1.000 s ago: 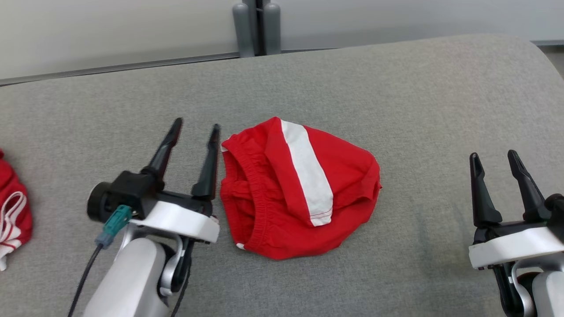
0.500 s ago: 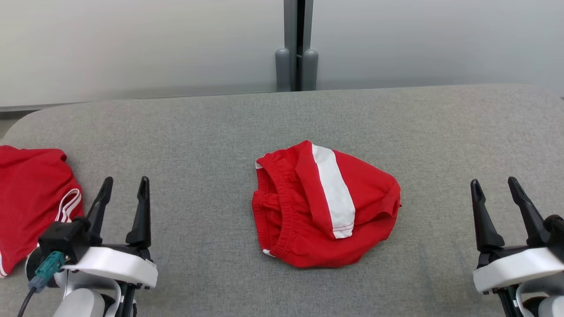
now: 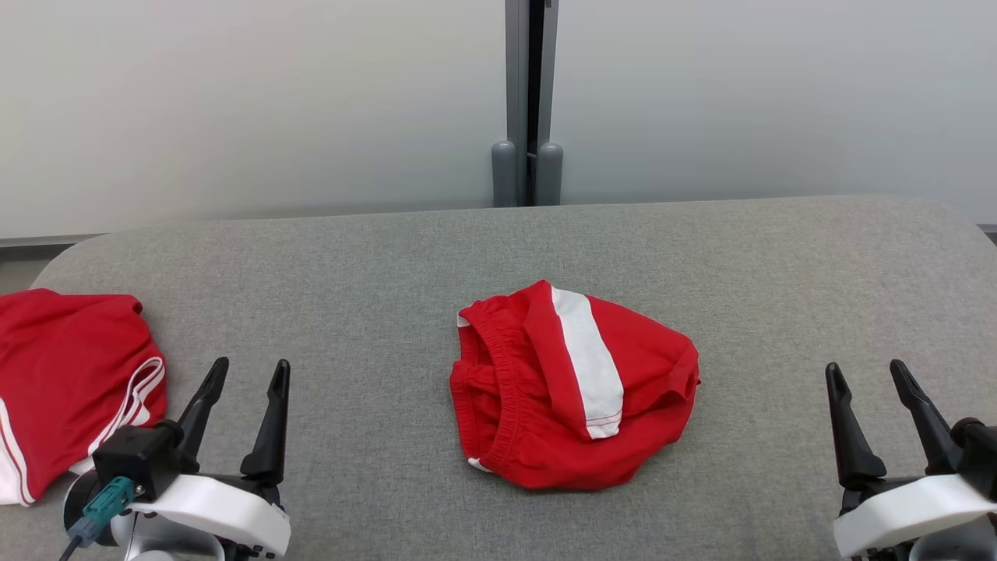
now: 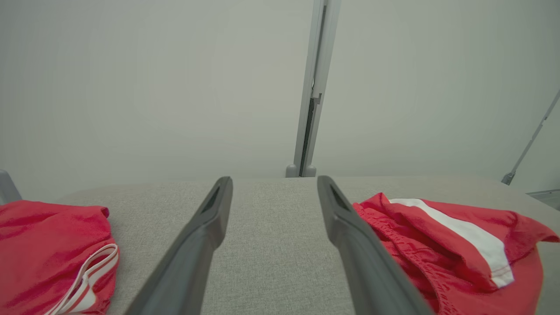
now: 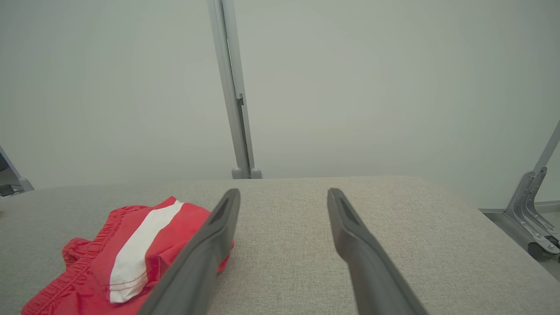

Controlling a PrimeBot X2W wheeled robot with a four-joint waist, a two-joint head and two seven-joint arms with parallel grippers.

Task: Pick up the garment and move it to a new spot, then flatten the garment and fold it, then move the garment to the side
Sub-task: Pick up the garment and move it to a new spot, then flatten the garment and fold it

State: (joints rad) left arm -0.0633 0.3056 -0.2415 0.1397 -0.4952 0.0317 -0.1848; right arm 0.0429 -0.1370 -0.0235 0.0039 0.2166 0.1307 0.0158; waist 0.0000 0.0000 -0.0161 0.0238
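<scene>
Garment [image 3: 572, 386] in a heap on grey table [image 3: 350, 265], between left gripper [image 3: 251, 364] and right gripper [image 3: 865, 366], both spread wide.

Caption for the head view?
Crumpled red garment on a grey table, between the open left hand and right hand.

Grey table [image 3: 374, 257] bears red shorts [image 3: 572, 389] centrally; another red garment [image 3: 70, 374] left.

There are two red garments on one grey surface [image 3: 350, 265]: the middle garment [image 3: 654, 374], which carries one broad white stripe [image 3: 588, 366], and the left-edge garment [image 3: 62, 374]. There are two grippers, the left gripper [image 3: 251, 364] and the right gripper [image 3: 864, 366], each with two dark fingers. Behind the surface stands one post [image 3: 530, 78] with two grey cylinders [image 3: 504, 173] at its foot.
</scene>
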